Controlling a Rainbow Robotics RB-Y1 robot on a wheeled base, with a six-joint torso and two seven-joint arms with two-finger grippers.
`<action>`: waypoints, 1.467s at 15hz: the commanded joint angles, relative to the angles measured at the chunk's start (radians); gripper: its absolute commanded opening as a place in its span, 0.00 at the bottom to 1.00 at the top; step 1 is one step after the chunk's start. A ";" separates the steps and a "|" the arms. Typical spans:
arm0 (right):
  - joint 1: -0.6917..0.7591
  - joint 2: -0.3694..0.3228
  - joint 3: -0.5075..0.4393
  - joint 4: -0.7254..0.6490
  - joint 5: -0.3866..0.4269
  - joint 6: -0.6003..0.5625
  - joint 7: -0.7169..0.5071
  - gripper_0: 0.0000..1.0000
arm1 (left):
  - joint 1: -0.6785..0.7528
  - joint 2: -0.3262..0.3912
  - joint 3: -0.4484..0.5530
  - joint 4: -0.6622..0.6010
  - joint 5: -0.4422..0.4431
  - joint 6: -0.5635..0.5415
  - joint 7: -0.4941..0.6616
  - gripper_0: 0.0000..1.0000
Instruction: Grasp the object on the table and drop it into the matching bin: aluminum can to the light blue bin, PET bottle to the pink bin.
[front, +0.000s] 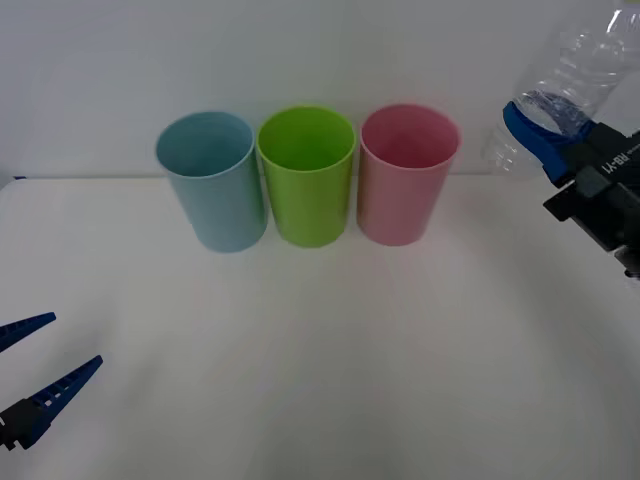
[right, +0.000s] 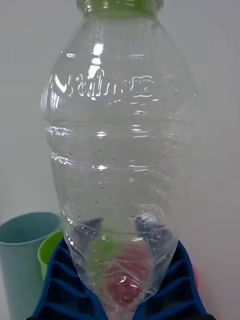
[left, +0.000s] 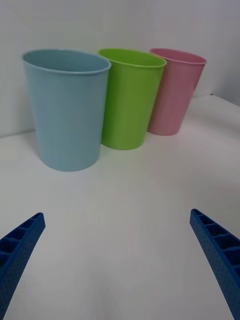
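A clear PET bottle (front: 570, 80) with a yellow-green cap (right: 120, 6) is held up in the air at the right, well above the table (front: 320, 380). My right gripper (front: 545, 135) is shut on the bottle's (right: 120, 150) lower body, blue fingers (right: 175, 285) on either side. The pink bin (front: 407, 172) stands to the bottle's left, at the right end of a row of three bins; the light blue bin (front: 210, 180) is at the left end. My left gripper (front: 35, 370) hovers open near the front left edge, empty.
A lime green bin (front: 307, 172) stands between the light blue bin (left: 67, 107) and the pink bin (left: 175, 90), all three nearly touching. A white wall rises right behind the row. The green bin (left: 130, 95) also faces my left wrist.
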 joint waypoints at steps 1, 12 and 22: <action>-0.137 0.037 0.060 0.117 0.097 0.033 -0.021 0.00 | 0.000 0.000 0.000 0.000 0.000 0.000 0.000 1.00; -0.548 0.192 0.146 0.639 0.347 0.060 -0.030 0.00 | 0.000 0.000 0.000 0.000 0.000 0.000 0.000 1.00; -0.607 0.208 0.218 0.797 0.385 0.126 -0.026 0.00 | 0.000 0.000 0.000 0.000 0.000 0.000 0.000 1.00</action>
